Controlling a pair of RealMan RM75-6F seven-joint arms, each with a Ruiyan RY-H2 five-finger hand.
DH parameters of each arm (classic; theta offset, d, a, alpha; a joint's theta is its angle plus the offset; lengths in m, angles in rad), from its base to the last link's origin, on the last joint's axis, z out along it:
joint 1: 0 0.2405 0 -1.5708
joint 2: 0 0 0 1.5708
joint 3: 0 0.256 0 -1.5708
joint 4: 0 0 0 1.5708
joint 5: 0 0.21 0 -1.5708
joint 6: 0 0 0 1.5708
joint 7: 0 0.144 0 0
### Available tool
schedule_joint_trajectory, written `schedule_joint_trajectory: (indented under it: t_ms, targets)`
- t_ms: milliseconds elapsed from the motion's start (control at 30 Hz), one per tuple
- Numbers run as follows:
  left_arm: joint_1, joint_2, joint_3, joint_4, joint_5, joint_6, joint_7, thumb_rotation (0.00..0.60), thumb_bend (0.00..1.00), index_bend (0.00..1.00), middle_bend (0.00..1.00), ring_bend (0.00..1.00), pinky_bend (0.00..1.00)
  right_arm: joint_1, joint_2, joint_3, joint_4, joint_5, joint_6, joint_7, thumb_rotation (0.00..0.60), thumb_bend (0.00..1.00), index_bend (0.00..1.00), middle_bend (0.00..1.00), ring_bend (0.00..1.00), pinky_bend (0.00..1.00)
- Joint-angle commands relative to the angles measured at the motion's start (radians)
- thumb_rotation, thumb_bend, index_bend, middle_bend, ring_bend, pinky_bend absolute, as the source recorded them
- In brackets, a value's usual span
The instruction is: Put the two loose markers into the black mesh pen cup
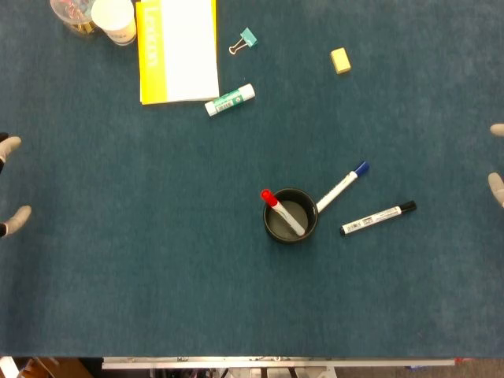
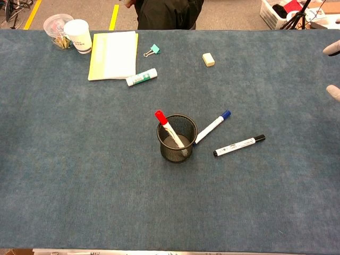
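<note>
The black mesh pen cup (image 1: 290,216) (image 2: 177,138) stands near the middle of the blue table with a red-capped marker (image 1: 281,211) (image 2: 170,130) leaning inside it. A blue-capped marker (image 1: 342,186) (image 2: 212,126) lies on the cloth, its white end touching the cup's right side. A black-capped marker (image 1: 379,218) (image 2: 239,145) lies flat further right, apart from the cup. Only fingertips of my left hand (image 1: 11,183) show at the left edge of the head view. Fingertips of my right hand (image 1: 496,165) (image 2: 333,71) show at the right edge, spread apart and empty. Both hands are far from the markers.
At the back left lie a yellow notepad (image 1: 178,49) (image 2: 113,54), a glue stick (image 1: 230,100) (image 2: 141,77), a white paper cup (image 1: 115,20) (image 2: 78,35), a clear jar of clips (image 2: 56,31) and a teal binder clip (image 1: 245,40) (image 2: 152,50). A yellow eraser (image 1: 340,60) (image 2: 208,59) sits at back centre-right.
</note>
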Motion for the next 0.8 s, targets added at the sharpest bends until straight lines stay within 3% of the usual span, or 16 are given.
schedule_joint_trajectory:
  t_ms: [33, 267, 567, 800]
  targets:
    - [0.001, 0.002, 0.005, 0.012, 0.0, -0.004, -0.031, 0.6, 0.15, 0.18, 0.18, 0.18, 0.15, 0.003, 0.002, -0.002, -0.003, -0.002, -0.006, 0.0, 0.6, 0.25, 0.3, 0.32, 0.11, 0.0]
    - [0.006, -0.001, 0.007, 0.014, 0.011, 0.01, -0.026, 0.6, 0.15, 0.18, 0.18, 0.18, 0.15, 0.017, 0.022, -0.024, -0.028, -0.038, -0.038, 0.018, 0.6, 0.25, 0.3, 0.32, 0.11, 0.0]
    - [0.012, 0.006, 0.01, 0.0, 0.018, 0.021, -0.014, 0.6, 0.15, 0.18, 0.18, 0.18, 0.15, 0.056, 0.024, -0.09, -0.036, -0.078, -0.16, 0.024, 0.6, 0.25, 0.3, 0.32, 0.11, 0.0]
    - [0.024, 0.015, 0.014, -0.006, 0.019, 0.035, -0.017, 0.6, 0.15, 0.18, 0.18, 0.18, 0.15, 0.089, -0.05, -0.112, 0.033, -0.113, -0.218, -0.069, 0.6, 0.25, 0.41, 0.32, 0.11, 0.0]
